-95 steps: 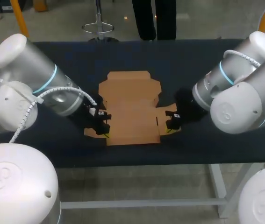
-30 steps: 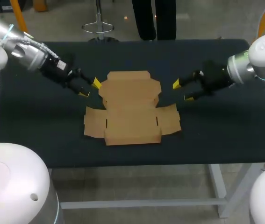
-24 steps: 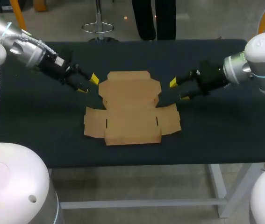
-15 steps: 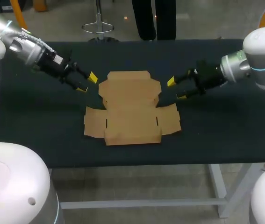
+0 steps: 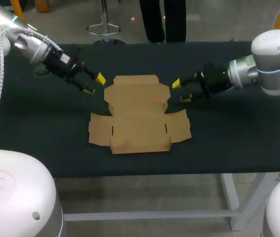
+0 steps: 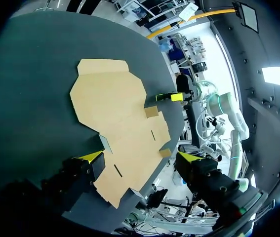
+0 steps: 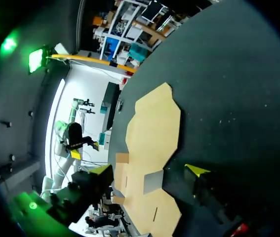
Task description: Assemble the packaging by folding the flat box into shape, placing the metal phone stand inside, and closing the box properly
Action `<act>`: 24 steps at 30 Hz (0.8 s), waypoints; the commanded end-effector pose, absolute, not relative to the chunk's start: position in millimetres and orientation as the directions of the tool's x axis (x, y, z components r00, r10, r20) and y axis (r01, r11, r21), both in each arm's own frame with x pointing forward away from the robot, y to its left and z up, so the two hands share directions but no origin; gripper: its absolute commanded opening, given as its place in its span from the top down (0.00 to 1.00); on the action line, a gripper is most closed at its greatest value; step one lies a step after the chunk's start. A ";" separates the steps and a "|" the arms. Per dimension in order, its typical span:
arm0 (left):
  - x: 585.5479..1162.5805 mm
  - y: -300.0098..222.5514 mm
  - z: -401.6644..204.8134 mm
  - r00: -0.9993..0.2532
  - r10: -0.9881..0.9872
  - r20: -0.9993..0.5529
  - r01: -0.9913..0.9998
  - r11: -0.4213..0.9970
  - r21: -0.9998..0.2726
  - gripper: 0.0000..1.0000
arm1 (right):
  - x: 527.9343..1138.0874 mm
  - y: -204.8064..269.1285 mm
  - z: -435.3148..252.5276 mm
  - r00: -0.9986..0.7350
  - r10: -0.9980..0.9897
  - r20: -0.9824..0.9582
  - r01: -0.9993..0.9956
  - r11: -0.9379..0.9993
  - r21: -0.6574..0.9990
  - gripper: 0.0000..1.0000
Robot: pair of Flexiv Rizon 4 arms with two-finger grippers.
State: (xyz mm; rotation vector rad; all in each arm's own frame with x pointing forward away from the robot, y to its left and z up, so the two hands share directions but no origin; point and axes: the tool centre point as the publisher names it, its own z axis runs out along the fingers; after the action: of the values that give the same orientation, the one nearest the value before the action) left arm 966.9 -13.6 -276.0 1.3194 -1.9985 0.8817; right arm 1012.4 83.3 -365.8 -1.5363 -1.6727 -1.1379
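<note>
Lying flat between left gripper (image 5: 93, 84) and right gripper (image 5: 181, 91), the box (image 5: 139, 114) is touched by neither; both are held spread.

One flat cardboard box (image 5: 139, 116), one dark table (image 5: 228, 143). Two grippers, a left gripper (image 5: 94, 84) and a right gripper (image 5: 180, 91). Two yellow fingertips (image 5: 100, 78) each, four total.

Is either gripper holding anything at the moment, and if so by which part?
Nothing is held: the left gripper and the right gripper are both open, one at each side of the flat box.
</note>
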 end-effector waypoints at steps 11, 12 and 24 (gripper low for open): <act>966.6 -11.2 -275.8 -0.342 -0.547 0.764 -0.933 0.294 -0.207 0.00 | 1027.3 90.5 -379.6 -0.133 0.478 0.868 0.979 -0.071 0.189 0.00; 966.4 -11.1 -276.3 -0.343 -0.547 0.764 -0.933 0.296 -0.207 0.00 | 1028.7 89.6 -380.0 -0.125 0.479 0.869 0.981 -0.074 0.182 0.05; 961.9 -8.9 -279.7 -0.332 -0.562 0.758 -0.937 0.285 -0.200 0.00 | 1047.0 93.2 -385.7 -0.040 0.517 0.855 0.992 -0.085 0.098 0.45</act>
State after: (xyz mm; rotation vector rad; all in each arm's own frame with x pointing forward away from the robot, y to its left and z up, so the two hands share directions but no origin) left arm 964.7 -9.5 -280.4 1.3313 -1.9971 0.8705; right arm 1038.0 88.9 -382.3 -1.6578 -1.5958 -1.0683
